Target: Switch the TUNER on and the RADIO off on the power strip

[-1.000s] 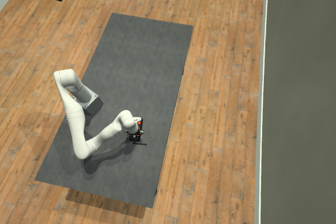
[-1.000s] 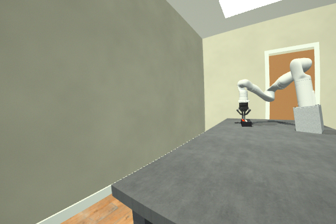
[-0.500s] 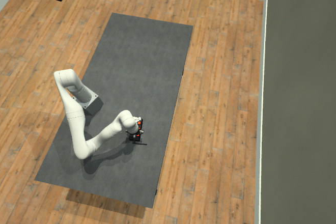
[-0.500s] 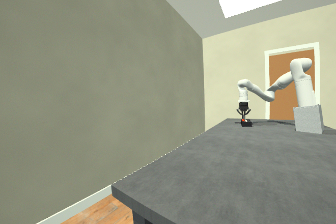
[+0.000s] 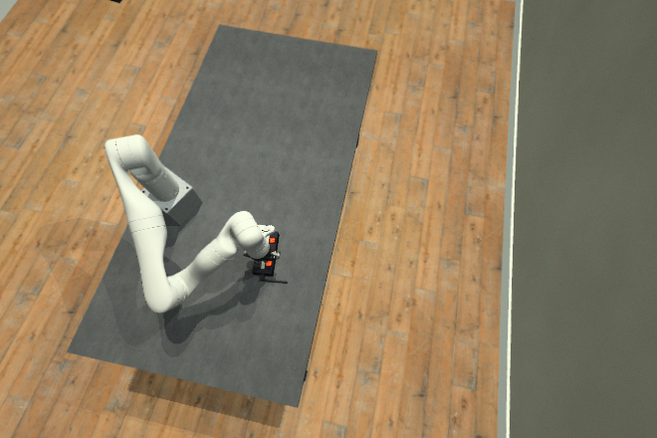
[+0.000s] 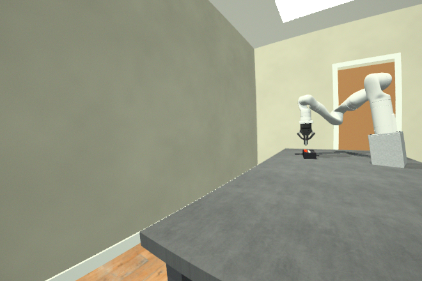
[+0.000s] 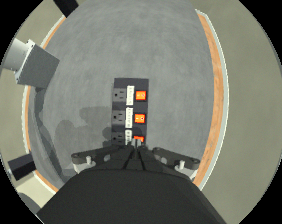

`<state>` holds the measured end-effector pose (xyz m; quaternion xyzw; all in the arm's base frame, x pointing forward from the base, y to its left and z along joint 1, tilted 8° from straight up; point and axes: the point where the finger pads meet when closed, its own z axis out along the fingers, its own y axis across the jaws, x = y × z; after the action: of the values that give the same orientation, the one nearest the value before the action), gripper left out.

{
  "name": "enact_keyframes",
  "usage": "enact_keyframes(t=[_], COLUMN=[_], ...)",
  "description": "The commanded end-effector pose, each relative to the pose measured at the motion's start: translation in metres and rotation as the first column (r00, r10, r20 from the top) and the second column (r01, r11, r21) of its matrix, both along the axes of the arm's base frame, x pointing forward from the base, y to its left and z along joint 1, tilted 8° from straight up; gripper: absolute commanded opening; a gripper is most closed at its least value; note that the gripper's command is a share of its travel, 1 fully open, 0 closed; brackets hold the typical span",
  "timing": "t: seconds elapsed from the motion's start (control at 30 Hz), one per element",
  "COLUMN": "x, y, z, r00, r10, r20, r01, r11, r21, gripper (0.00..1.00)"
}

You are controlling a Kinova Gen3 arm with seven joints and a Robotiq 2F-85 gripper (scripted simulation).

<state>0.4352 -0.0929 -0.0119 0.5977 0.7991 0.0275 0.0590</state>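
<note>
A black power strip (image 5: 265, 272) (image 6: 309, 156) (image 7: 131, 81) lies flat on the table, sockets and switches up. In the wrist view it has three orange rocker switches in a column: the far one (image 7: 141, 95), the middle one (image 7: 140, 118) and the near one (image 7: 138, 138), partly hidden by the fingertips. White labels stand beside them, too blurred to read; the switch positions cannot be told surely. My gripper (image 6: 305, 144) (image 7: 136, 143) is shut and empty. It points down a little above the strip, with a visible gap in the exterior view. The arm partly hides it in the top view.
The grey table (image 5: 288, 103) (image 6: 301, 215) bears the arm's base block (image 5: 181, 193) (image 6: 387, 149) (image 7: 39, 65). A thin dark bar (image 5: 277, 281) lies at one end of the strip. The table's long edge runs to the strip's right in the top view.
</note>
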Motion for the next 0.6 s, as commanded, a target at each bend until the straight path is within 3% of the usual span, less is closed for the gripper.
enact_keyframes(t=[0.0, 0.57], x=[-0.0001, -0.0003], y=[-0.0019, -0.0013], z=[0.0069, 0.0053], r00=[1.0, 1.0], r10=[-0.005, -0.002], r20=[0.004, 0.003], r01=[0.005, 0.002], r11=[1.0, 1.0], r21=[-0.011, -0.009], gripper=[0.0, 0.0])
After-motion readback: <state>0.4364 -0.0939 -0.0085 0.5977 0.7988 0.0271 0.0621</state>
